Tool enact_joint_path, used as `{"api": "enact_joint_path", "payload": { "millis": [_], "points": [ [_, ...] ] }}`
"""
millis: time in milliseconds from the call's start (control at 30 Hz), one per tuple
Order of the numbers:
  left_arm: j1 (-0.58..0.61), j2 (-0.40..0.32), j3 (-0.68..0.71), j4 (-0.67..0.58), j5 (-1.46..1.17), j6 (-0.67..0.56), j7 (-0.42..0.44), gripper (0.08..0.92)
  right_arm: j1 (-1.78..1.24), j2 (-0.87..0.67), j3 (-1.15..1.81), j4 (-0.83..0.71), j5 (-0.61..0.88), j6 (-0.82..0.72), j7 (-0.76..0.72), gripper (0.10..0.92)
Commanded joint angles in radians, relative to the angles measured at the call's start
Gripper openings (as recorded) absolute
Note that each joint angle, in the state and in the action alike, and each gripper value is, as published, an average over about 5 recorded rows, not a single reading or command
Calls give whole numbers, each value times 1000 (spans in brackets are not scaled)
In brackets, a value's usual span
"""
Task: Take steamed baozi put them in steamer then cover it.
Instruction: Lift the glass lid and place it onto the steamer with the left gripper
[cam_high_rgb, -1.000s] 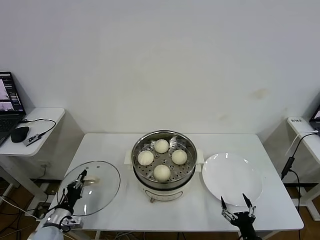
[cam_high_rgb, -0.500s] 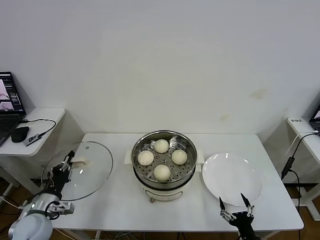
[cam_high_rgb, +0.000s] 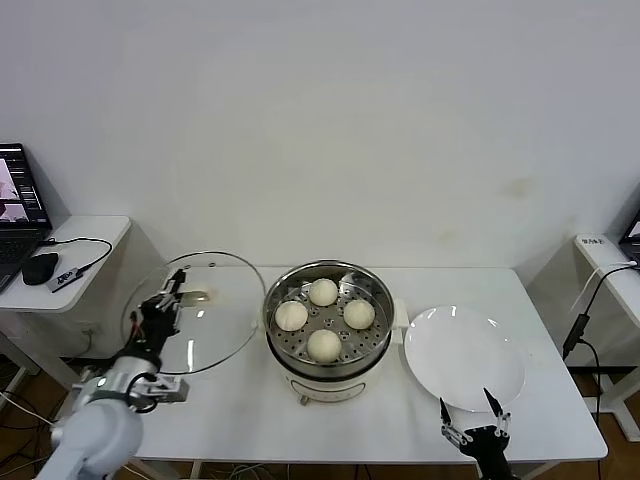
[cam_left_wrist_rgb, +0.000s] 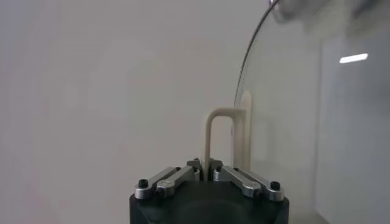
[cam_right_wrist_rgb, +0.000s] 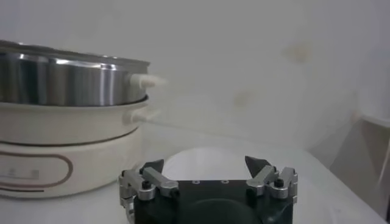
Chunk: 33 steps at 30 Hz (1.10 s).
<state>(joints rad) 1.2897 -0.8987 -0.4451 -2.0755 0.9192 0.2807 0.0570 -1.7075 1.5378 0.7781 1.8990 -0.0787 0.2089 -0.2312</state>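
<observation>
The surface (cam_high_rgb: 230, 400) carries everything here, a white top with the steamer (cam_high_rgb: 327, 372) standing at its middle. The pot is open, and all four steamed baozi (cam_high_rgb: 323, 344) sit on the perforated tray inside, spaced apart, none stacked. Loading looks done; covering is the step in hand.

Just beside the pot on the robot's left, the cover (cam_high_rgb: 215, 320) is up off the surface, tilted, its near rim close to the pot's wall but not over the opening yet. The white plate (cam_high_rgb: 463, 357) lies bare on the other side of the steamer.

The left tool (cam_high_rgb: 160, 318) has the cover by its cream handle (cam_left_wrist_rgb: 228, 137); the wrist view shows the fingers pressed together on the handle's thin bar, a narrow pinch on a wide glass disc.

The right tool (cam_high_rgb: 475, 420) hangs low at the front edge near the plate, fingers spread, gripping nothing, idle.

Here's the risk: held at one small point and tilted, the lid could swing or slip in the pinch. Come across too low and its rim clips the pot's edge. Set it off-centre and it sits crooked, one side riding up on the rim.
</observation>
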Motion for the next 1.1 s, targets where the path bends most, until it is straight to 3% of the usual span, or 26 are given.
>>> {"api": "enact_joint_path", "payload": {
  "millis": [33,267,500,1100],
  "points": [
    [-275,-96,327,25,95,181,105,148,15,8,-11,-19,-75,-2,11,823],
    [-393,-172,454,89,180,243,187,148,27,29,-32,-33,-97,-12,14,823],
    [-453,-243,531,148,219,257,191,148,27,40,-47,-44,-116,-18,19,823],
    [-466,-393,617,264,350,241,204,148,29,39,-45,-59,-115,-24,21,823]
  ]
}}
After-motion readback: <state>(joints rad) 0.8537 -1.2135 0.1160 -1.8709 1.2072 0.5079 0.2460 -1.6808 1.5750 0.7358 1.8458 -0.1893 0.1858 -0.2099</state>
